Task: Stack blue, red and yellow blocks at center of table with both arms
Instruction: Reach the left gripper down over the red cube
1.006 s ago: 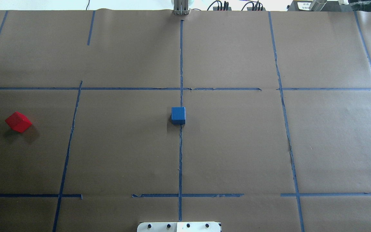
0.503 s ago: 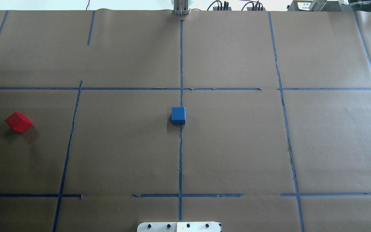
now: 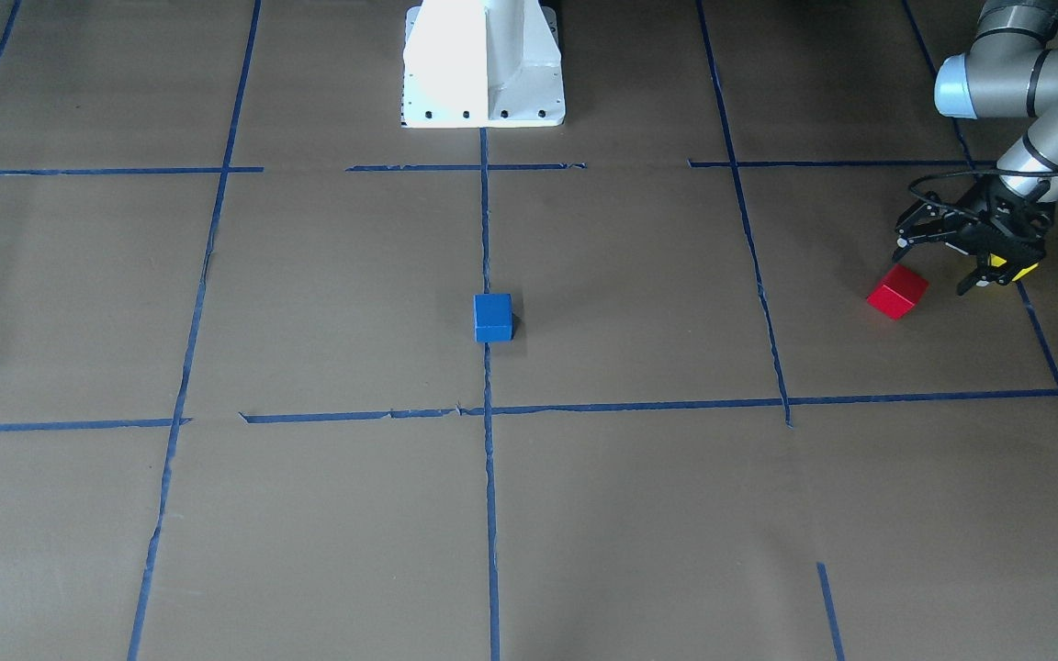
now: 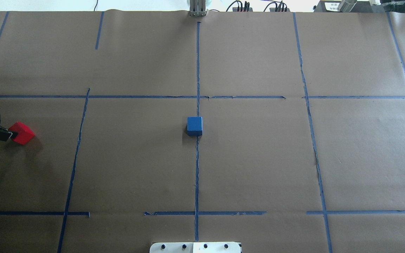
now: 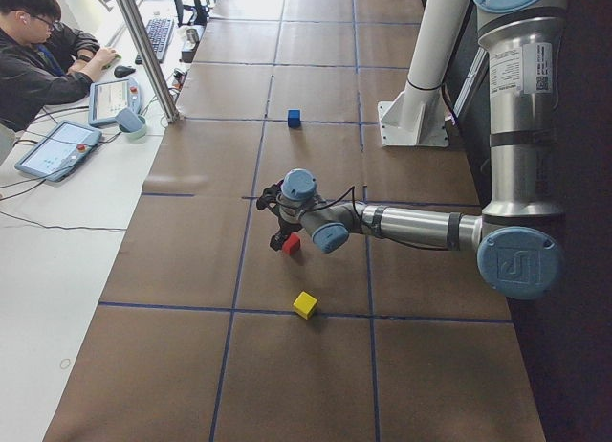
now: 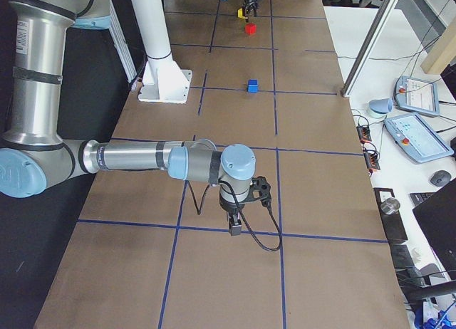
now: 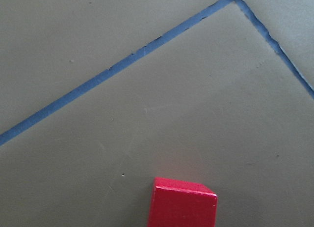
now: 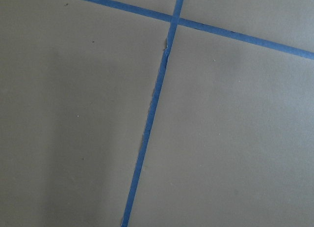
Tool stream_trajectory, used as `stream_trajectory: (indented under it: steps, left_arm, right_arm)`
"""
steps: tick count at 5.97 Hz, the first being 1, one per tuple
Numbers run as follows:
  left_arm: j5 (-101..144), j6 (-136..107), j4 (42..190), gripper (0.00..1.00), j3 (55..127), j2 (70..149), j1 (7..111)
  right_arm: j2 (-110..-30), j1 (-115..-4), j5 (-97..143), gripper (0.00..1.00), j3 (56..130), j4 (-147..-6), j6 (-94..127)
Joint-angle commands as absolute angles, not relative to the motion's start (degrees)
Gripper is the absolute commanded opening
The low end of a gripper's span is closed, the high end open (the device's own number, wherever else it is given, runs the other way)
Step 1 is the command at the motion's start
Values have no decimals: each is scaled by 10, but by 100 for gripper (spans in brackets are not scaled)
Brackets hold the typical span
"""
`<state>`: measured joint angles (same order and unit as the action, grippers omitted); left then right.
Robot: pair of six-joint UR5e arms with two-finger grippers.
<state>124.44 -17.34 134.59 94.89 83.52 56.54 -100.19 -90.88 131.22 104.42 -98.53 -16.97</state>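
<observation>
I'm watching the left gripper [image 3: 938, 264] hanging low over the table's [image 4: 258, 168] left end, claw spread wide and holding nothing. The red block [image 3: 897, 292] is sitting on the paper just beside and below the fingertips, turned corner-on to the tape grid [image 4: 197, 70]. From overhead, one finger is overlapping the block's outer edge, but I can't tell whether it is touching. The left wrist camera is showing the red block at the bottom middle of its frame, with no fingers in sight.

The blue block [image 4: 194, 125] is resting alone at the centre, square on the middle tape line, with nothing on top of it. The yellow block [image 5: 305, 304] is lying farther out toward the left end than the red one, near it but apart, and shows in the side views and, partly hidden, in the front view.

The right gripper [image 6: 235, 226] is pointing down over the right half, close to a tape crossing. It is appearing only in the right side view, with its claw standing open. Its wrist camera is giving me only paper and tape.
</observation>
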Motion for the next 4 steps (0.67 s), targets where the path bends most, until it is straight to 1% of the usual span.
stream_trajectory:
  steps: [1, 4]
  left_arm:
    - [1241, -176, 1349, 100, 926, 843, 553]
    - [1242, -178, 1348, 100, 882, 879, 533]
  right_arm:
    - [-1002, -909, 1312, 100, 1044, -985, -170]
    - [-1002, -909, 1311, 100, 1043, -985, -171]
